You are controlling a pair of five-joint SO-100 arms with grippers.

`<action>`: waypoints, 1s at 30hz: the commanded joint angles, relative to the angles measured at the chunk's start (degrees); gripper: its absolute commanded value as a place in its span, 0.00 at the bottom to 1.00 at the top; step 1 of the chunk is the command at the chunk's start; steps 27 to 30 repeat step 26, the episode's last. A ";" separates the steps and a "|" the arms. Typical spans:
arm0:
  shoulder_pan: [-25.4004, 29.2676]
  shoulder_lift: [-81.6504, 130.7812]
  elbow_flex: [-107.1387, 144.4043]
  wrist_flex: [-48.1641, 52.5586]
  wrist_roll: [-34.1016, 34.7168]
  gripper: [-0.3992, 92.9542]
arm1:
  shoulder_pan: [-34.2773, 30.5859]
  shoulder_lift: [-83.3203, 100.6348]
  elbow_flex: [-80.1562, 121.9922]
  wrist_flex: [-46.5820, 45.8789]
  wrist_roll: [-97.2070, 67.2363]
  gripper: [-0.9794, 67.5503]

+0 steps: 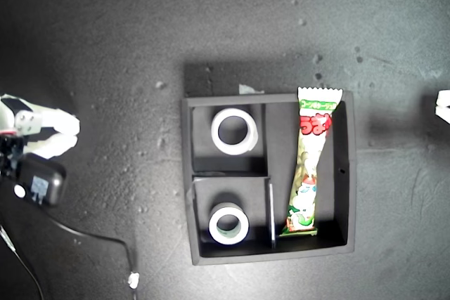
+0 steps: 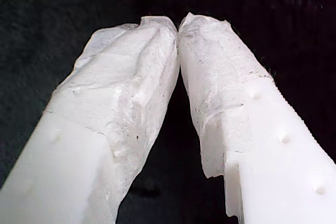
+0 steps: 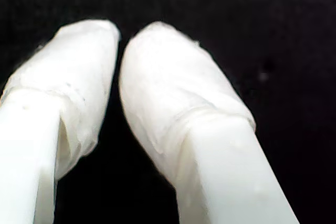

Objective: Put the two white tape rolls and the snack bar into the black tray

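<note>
My workspace is a dark, matte, lightly speckled tabletop [image 1: 105,47], seen from straight above. One white arm [image 1: 39,135] sits at the exterior view's left edge beside a black boxy part with a thin cable trailing toward the bottom of that view, and a sliver of another white arm [image 1: 443,103] shows at the exterior view's right edge; the wrist views show only dark surface at the jaws, so I cannot say which arm is which. My first gripper [image 2: 177,24] has its tape-wrapped white fingertips pressed together with nothing between them. My second gripper [image 3: 119,38] has its wrapped tips drawn nearly together, a thin dark gap left, and holds nothing. The square shallow black tray [image 1: 351,173] lies in the middle of the exterior view, well apart from both arms. One small white ring of tape [image 1: 235,131] lies flat in the upper small compartment, the other white tape ring [image 1: 228,223] in the lower small compartment. The long white-green snack bar packet with red lettering [image 1: 311,166] lies lengthwise in the long compartment, its upper crimped end resting over the tray's rim. Bare tabletop surrounds the tray on all sides.
</note>
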 commanded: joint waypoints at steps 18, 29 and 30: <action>-0.18 2.81 3.25 3.16 7.56 0.01 | -2.11 0.44 0.70 3.25 2.02 0.01; -0.18 2.81 3.25 3.16 7.56 0.01 | -2.46 0.44 0.70 3.25 2.02 0.02; -0.18 2.81 3.25 3.16 7.56 0.01 | -2.46 0.44 0.70 3.25 2.02 0.02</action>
